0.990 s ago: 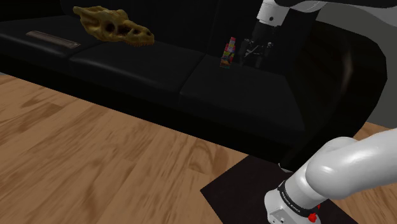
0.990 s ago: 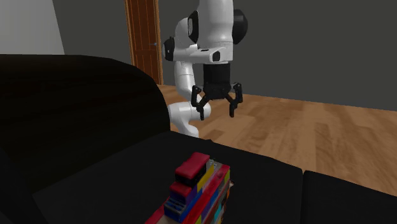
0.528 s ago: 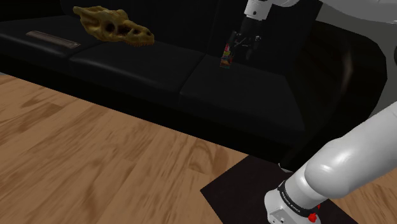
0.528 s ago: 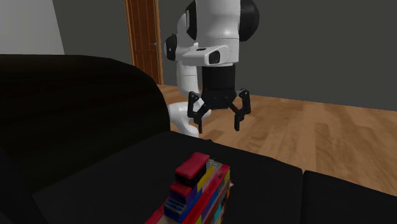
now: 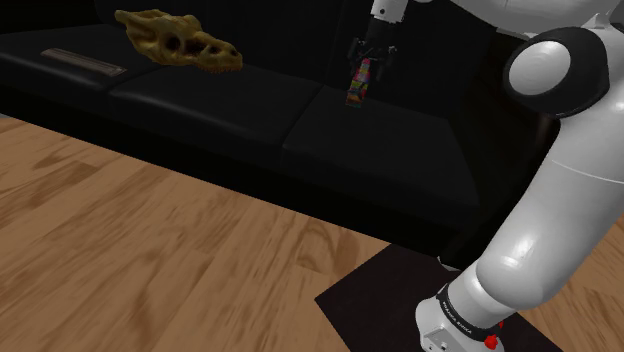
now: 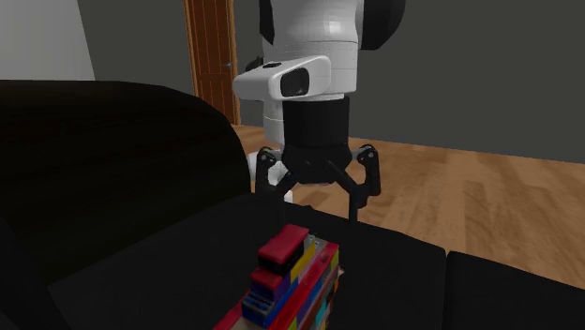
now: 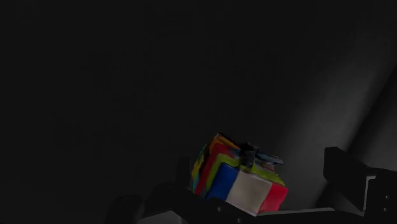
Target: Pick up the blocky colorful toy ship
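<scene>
- Leaves the golden lump (image 5: 175, 38) well apart at the far end of the black sofa (image 5: 200, 105).
- Finds the toy ship (image 5: 361, 82) unmoved, upright on the seat cushion.
- Has swung the pincer (image 5: 372, 48) from beside to right above it, jaws spread wide, gripping nothing; looks ready for descent.

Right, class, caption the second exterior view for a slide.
Open gripper hovers near a blocky toy ship on a sofa.

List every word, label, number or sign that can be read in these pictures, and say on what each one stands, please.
Pale lettering on the dark band at the foot of the arm: too small to read.
Toy ship: coloured blocks, no writing seen.
No other text is legible.
</scene>
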You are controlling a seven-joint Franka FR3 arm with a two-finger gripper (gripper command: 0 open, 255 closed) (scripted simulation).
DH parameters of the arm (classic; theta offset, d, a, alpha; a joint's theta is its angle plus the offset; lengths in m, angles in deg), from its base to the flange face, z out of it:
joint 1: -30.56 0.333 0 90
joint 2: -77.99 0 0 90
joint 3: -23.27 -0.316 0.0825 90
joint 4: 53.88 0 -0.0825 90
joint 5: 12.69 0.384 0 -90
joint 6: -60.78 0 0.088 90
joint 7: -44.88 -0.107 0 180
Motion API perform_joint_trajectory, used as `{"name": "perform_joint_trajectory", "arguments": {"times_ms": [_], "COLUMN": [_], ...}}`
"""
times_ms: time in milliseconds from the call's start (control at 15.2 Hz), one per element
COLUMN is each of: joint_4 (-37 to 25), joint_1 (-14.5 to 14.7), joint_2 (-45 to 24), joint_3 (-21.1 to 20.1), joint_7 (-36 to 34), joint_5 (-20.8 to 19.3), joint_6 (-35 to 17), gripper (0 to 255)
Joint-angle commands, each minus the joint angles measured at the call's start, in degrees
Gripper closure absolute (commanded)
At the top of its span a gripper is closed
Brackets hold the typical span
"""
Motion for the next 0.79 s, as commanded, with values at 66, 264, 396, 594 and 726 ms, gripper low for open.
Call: {"name": "perform_joint_trajectory", "arguments": {"times_ms": [66,264,396,594,726], "joint_4": [-5.2,-1.6,0.5,2.2,2.4], "joint_1": [-0.8,-0.6,-0.5,-0.4,-0.4], "joint_2": [-4.3,-3.5,-3.1,-2.8,-2.7], "joint_3": [0.4,0.4,0.4,0.3,0.3], "joint_7": [-0.5,-0.4,-0.4,-0.3,-0.4], "joint_5": [0.7,0.6,0.5,0.5,0.4], "joint_6": [1.1,-1.6,-3.4,-4.7,-4.8], "gripper": [0,0,0,0,255]}}
